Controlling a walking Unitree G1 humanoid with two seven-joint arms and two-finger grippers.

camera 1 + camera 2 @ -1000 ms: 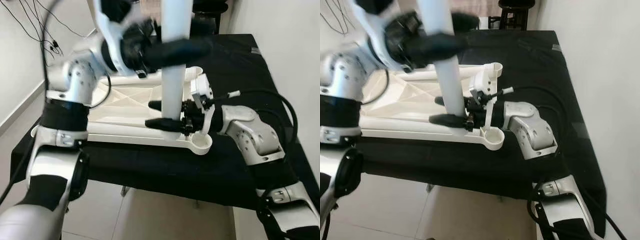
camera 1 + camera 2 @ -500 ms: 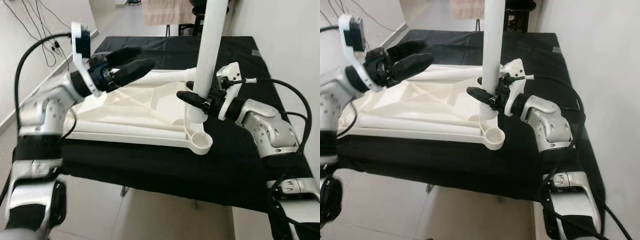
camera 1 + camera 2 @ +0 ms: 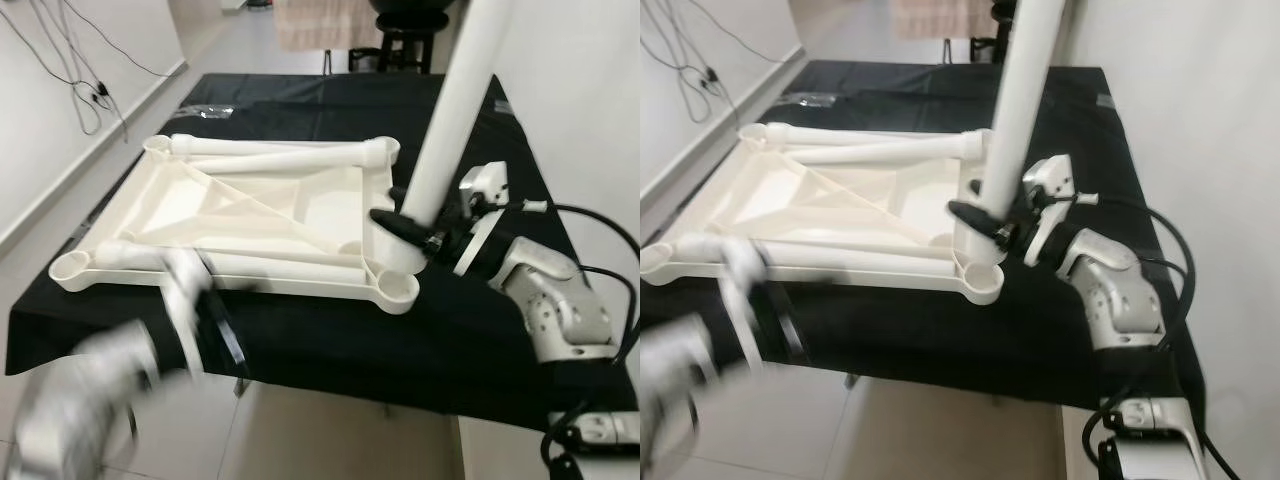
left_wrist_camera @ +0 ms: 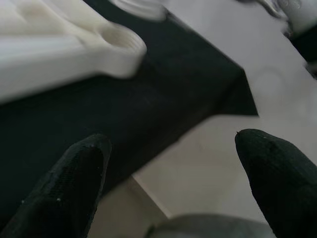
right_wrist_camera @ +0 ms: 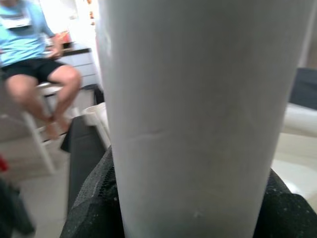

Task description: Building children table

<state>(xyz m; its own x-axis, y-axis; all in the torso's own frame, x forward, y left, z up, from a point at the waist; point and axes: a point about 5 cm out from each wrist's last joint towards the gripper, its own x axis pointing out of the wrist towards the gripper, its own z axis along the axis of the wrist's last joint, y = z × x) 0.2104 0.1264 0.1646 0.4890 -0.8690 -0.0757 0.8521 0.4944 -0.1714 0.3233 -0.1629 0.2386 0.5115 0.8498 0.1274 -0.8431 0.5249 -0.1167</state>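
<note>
1. The left tool (image 4: 168, 183) hangs low, near the front edge of the black-covered counter (image 3: 330, 345), blurred in the eye views; its fingers (image 4: 69, 183) are spread apart with nothing between them.
2. The white tabletop (image 3: 250, 215) lies upside down on the counter.
3. The right tool (image 3: 405, 228) pinches the white leg (image 3: 450, 115), which tilts at the tabletop's near right corner.
4. A person (image 5: 29, 54) sits beyond.
</note>
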